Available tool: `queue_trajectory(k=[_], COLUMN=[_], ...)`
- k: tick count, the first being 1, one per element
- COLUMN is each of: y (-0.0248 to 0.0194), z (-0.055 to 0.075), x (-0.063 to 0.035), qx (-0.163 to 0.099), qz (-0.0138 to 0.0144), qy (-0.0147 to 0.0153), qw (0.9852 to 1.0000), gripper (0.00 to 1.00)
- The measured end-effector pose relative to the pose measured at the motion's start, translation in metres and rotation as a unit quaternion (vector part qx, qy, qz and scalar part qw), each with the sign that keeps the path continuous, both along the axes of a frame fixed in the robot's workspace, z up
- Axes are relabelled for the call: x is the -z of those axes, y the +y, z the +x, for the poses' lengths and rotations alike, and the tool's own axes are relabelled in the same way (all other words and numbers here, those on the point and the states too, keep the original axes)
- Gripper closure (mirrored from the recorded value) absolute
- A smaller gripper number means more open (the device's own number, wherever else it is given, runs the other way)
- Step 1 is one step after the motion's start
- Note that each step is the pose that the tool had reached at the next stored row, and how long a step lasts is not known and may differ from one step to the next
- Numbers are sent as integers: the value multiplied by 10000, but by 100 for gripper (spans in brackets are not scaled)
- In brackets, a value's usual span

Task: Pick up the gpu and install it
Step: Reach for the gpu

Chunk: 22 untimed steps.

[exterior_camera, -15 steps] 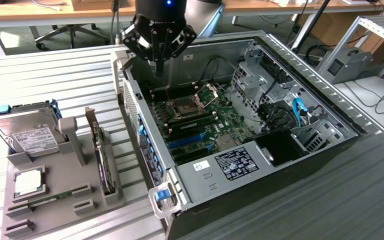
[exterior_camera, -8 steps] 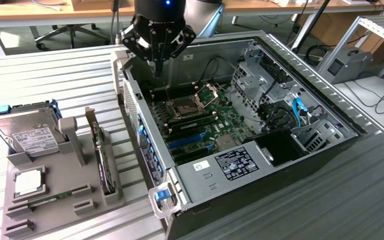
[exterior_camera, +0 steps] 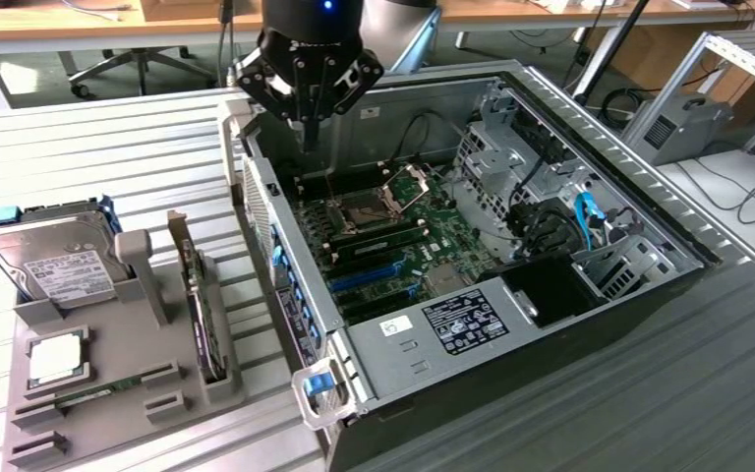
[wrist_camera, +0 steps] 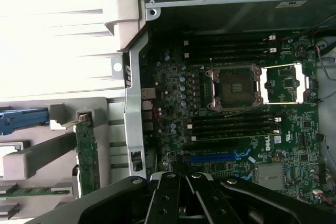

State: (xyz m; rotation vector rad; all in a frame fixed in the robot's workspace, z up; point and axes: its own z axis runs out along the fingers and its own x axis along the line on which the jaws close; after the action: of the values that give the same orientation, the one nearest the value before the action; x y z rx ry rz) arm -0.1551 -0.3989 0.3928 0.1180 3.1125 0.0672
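The gpu (exterior_camera: pixel 202 315) stands on edge in a slot of the grey holder tray (exterior_camera: pixel 115 433), at the exterior view's left, beside the open computer case (exterior_camera: pixel 535 98). In the wrist view the gpu (wrist_camera: pixel 86 156) shows edge-on as a green card with a silver bracket end. My gripper (exterior_camera: pixel 310 138) hangs over the back corner of the case, above the motherboard (exterior_camera: pixel 391 236), well away from the gpu. Its fingers (wrist_camera: pixel 167 192) are shut together with nothing between them. The blue expansion slots (wrist_camera: pixel 215 157) on the board are bare.
A silver hard drive in a blue frame (exterior_camera: pixel 50 256), a processor (exterior_camera: pixel 56 359) and a green memory stick (exterior_camera: pixel 89 393) also sit in the tray. The case holds a power supply (exterior_camera: pixel 463 320) and drive cages (exterior_camera: pixel 522 157). The table top is slatted metal.
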Motion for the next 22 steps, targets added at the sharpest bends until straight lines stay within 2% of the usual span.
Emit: queue_trajectory(k=[22], y=[0], z=[-103], x=[1], qx=[0], qz=[0], qy=[0], qw=[10000], gripper=[89])
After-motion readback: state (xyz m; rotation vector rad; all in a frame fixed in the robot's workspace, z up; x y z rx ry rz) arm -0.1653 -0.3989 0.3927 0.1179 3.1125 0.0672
